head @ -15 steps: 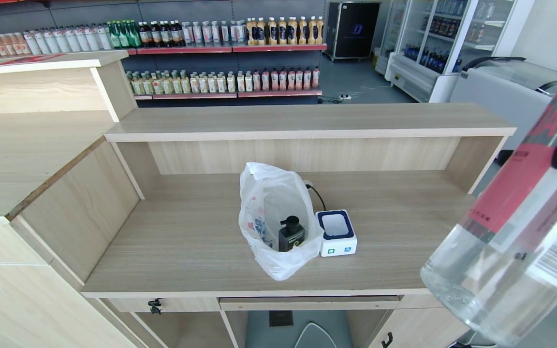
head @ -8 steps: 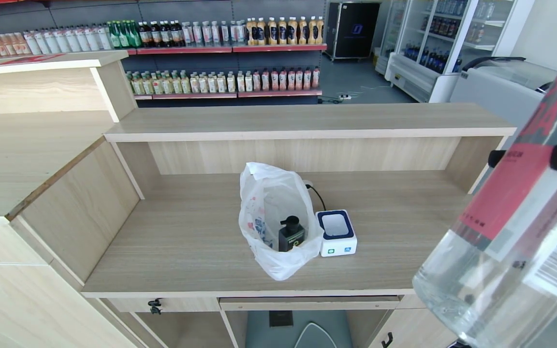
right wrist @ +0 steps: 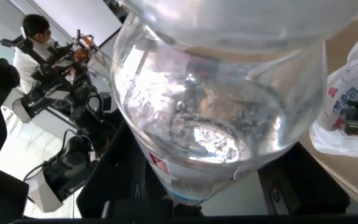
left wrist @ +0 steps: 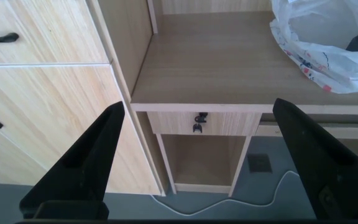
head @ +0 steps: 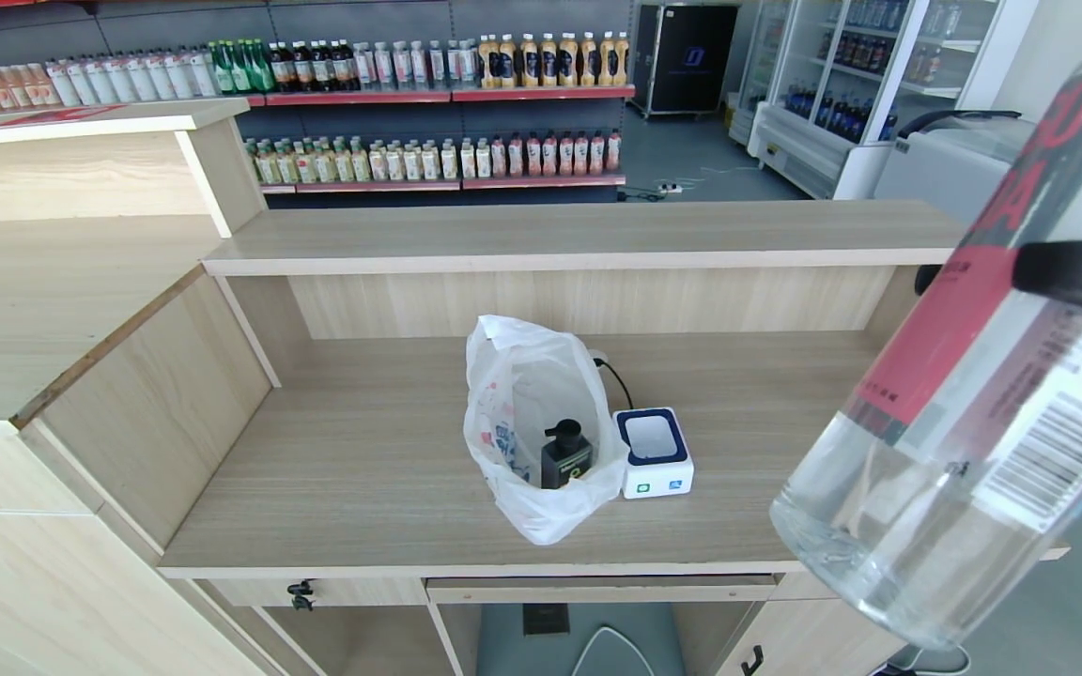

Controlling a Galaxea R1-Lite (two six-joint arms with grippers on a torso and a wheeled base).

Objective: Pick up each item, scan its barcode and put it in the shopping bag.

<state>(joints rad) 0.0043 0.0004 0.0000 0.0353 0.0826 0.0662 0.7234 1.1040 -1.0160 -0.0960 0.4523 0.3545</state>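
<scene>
Head view: my right claw (head: 973, 274) was clamped across the label of the water bottle (head: 935, 488), which hung tilted, base low, high off the right end of the counter (head: 363, 469). Its barcode (head: 1053, 460) faced up toward the camera, so I judged it needed turning down to the scanner (head: 654, 451). The scanner sat just beside the shopping bag (head: 532, 422), presumably to keep the scan-to-drop path short. The bag's mouth stood open, with a dark pump bottle (head: 564, 455) upright inside. The water bottle's neck was cut off.

Left wrist view: my left claw (left wrist: 197, 155) hung high off the counter's front edge, jaws wide apart and empty, clear of the work. Below was a drawer (left wrist: 197, 121). The bag (left wrist: 316, 43) was partly cut off.

Right wrist view: the water bottle's base (right wrist: 216, 106) partly hid my own fingers. Past it, the bag (right wrist: 353, 106) showed.
</scene>
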